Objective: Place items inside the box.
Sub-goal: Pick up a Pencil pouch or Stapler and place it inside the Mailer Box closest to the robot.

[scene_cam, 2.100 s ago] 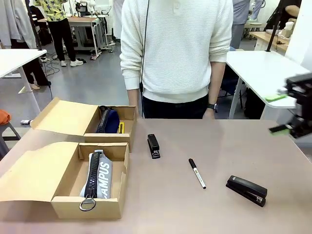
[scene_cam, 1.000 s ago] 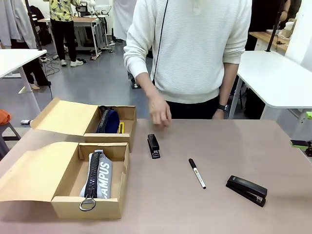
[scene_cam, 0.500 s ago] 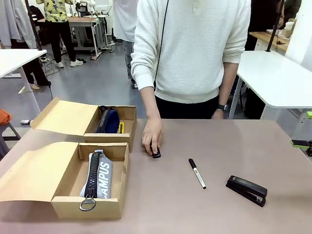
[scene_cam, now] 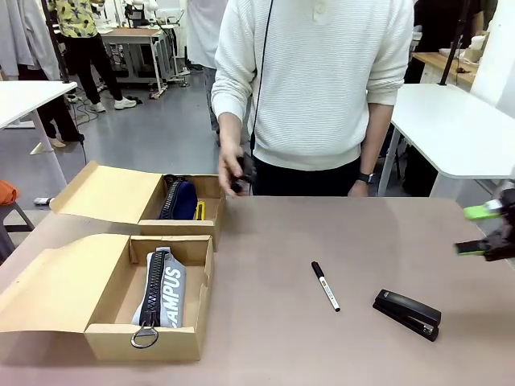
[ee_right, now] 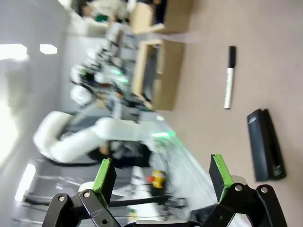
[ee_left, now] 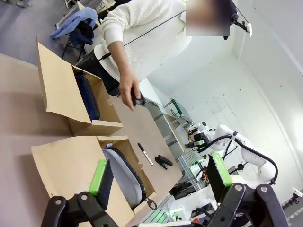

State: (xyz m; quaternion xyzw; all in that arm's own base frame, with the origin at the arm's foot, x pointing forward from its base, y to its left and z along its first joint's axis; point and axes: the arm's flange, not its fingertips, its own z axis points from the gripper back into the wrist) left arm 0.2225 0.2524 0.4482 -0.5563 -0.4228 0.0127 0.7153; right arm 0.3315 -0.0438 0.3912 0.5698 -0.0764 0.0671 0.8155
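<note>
A person's hand (scene_cam: 232,170) holds a small black stapler (scene_cam: 242,173) in the air just above the right end of the far box (scene_cam: 211,186). That box holds a dark blue case (scene_cam: 180,199) and a yellow utility knife (scene_cam: 199,211). In the near box (scene_cam: 203,265) lies the grey "CAMPUS" pencil case (scene_cam: 163,288). On the table lie a black marker (scene_cam: 325,285) and a larger black stapler (scene_cam: 406,314). My right gripper (scene_cam: 478,230) hangs open at the right edge, above and right of that stapler (ee_right: 265,144). My left gripper (ee_left: 158,175) is open and holds nothing, with the near box (ee_left: 71,161) beyond it.
Both boxes have their cardboard lids (scene_cam: 56,281) folded open to the left. The person stands at the far edge of the table. White tables (scene_cam: 451,121) and other people are farther back. Bare tabletop lies between the boxes and the marker.
The person's hand has picked the small stapler up off the table and carried it toward the far box. My right gripper has come in a little from the right edge.
</note>
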